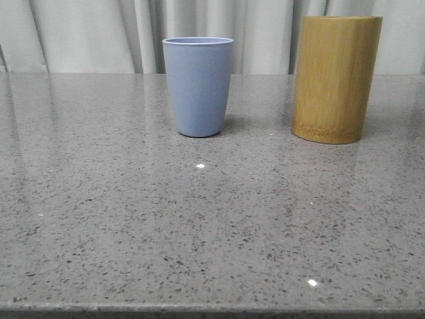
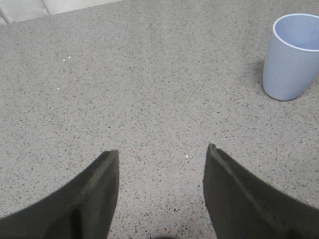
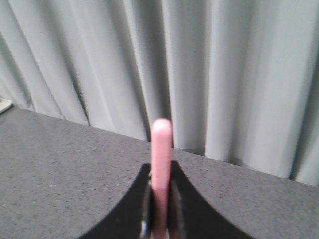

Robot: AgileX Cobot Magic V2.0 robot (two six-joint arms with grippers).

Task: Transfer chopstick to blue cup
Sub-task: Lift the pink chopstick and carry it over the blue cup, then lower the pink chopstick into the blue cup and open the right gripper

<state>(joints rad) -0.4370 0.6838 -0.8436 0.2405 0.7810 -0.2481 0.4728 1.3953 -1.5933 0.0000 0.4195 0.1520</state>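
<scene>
The blue cup (image 1: 198, 86) stands upright at the back middle of the grey table, its mouth showing no contents. In the left wrist view the cup (image 2: 291, 57) sits off to one side, well apart from my left gripper (image 2: 162, 154), which hangs open over bare tabletop. A pale pink chopstick (image 3: 161, 159) is clamped between the dark fingers of my right gripper (image 3: 160, 172), and its rounded end sticks out past the fingertips toward the curtain. The chopstick's other end is hidden.
A taller yellow-brown bamboo cylinder (image 1: 336, 78) stands to the right of the cup at the back. A pale pleated curtain (image 1: 99, 33) closes off the far side. The speckled grey tabletop (image 1: 199, 226) stretches to its front edge.
</scene>
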